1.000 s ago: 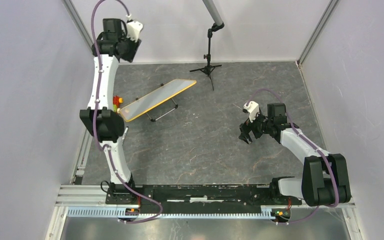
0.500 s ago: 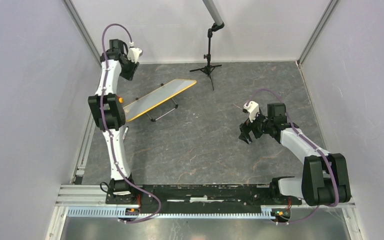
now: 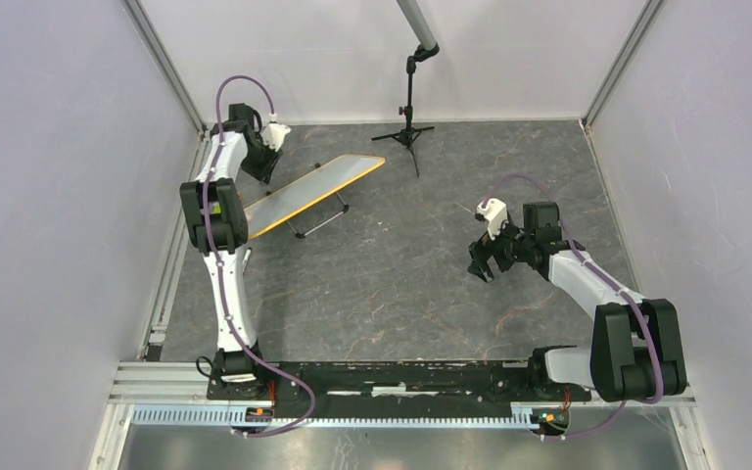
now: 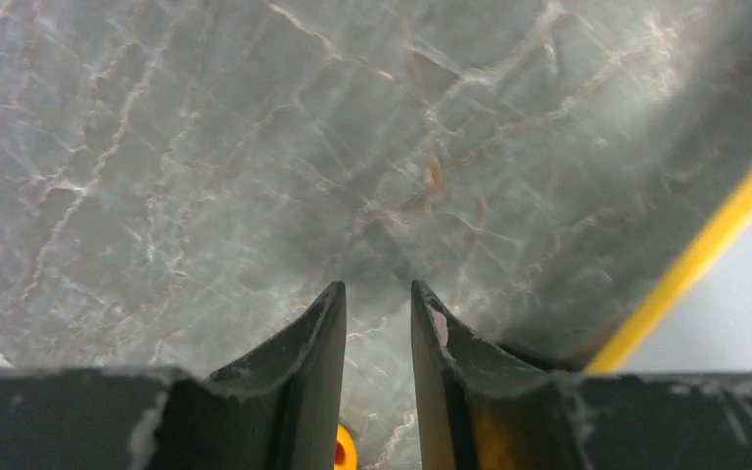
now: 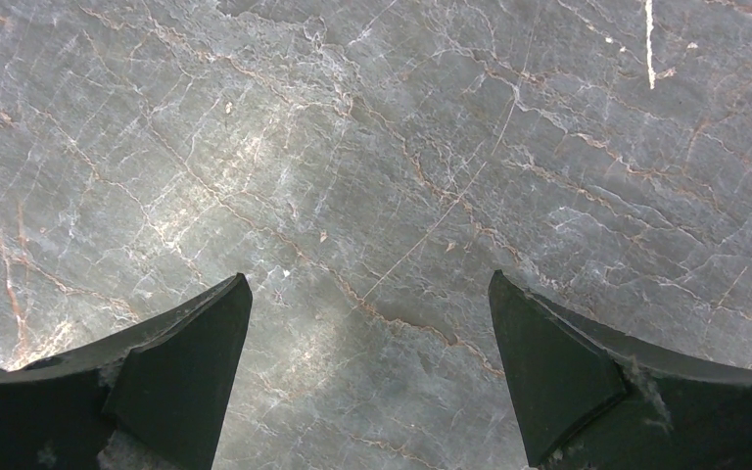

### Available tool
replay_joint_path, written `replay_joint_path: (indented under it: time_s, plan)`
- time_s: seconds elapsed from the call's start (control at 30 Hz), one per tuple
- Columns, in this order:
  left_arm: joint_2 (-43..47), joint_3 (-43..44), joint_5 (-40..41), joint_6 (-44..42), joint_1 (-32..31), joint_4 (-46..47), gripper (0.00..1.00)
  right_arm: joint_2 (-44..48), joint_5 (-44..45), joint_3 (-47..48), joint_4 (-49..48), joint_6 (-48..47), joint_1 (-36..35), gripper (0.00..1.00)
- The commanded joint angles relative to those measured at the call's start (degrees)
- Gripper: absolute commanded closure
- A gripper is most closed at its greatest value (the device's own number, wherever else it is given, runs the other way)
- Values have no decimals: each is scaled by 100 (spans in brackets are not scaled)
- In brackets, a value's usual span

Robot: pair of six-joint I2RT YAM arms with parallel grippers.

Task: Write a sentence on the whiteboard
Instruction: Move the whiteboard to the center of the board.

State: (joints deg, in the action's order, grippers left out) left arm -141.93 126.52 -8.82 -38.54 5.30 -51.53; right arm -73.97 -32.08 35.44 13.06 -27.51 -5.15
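Whiteboard [image 3: 305,187] tilted overhead, wrist sees rim [image 4: 707,243], left hand [image 4: 377,289] narrowly parted, right hand [image 5: 368,280] spread.

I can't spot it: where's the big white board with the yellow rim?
In the top view, the white, yellow-rimmed whiteboard stands tilted far back on the left, beside the left gripper.

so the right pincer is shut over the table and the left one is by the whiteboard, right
Not shut: the right wrist view shows the right pincer wide open over the table. The left pincer is by the whiteboard.
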Motion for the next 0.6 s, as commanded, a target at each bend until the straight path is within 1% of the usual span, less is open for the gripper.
replay_joint_path:
  time_s: [0.0, 0.3, 0.57]
  plan:
    - [511, -684, -401, -517, 13, 29, 65, -31, -1, 218, -73, -53, 18, 3]
    - [1467, -2196, -818, -820, -54, 20, 75, -4, -42, 227, -66, -52, 14, 3]
    - [2062, -3211, -1239, -786, -206, -115, 81, 35, -62, 236, -67, -44, 13, 3]
